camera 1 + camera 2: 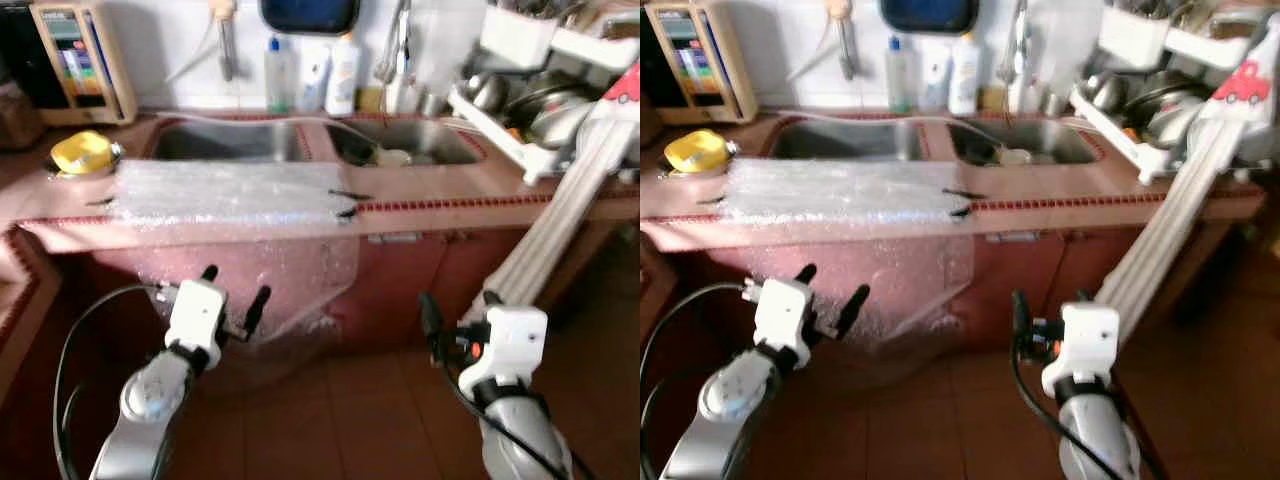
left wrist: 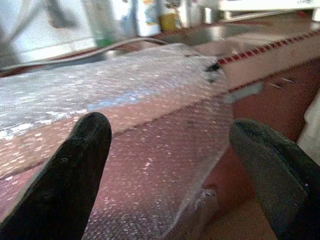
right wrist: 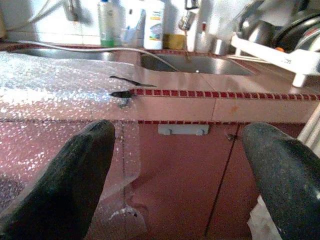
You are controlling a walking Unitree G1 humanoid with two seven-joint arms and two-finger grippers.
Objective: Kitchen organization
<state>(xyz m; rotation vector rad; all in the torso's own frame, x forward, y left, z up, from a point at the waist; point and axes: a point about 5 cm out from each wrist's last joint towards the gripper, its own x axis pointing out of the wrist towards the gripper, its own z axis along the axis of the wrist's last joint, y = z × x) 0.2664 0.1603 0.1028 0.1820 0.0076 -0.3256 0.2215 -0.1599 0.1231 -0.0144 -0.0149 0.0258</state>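
Note:
A sheet of clear bubble wrap (image 1: 230, 190) lies on the red-tiled counter (image 1: 480, 190) in front of the double sink (image 1: 232, 141) and hangs down over the cabinet front. My left gripper (image 1: 233, 290) is open, low in front of the hanging part of the bubble wrap (image 2: 150, 150), with nothing between its fingers. My right gripper (image 1: 460, 305) is open too, held before the red cabinet door (image 3: 185, 170) to the right of the wrap. Neither touches anything.
A yellow object (image 1: 82, 152) sits on the counter at the left. Bottles (image 1: 342, 75) stand behind the sink, and a cup (image 1: 393, 157) lies in the right basin. A full white dish rack (image 1: 520, 110) stands at the right; a white pleated cloth hangs in front of the counter.

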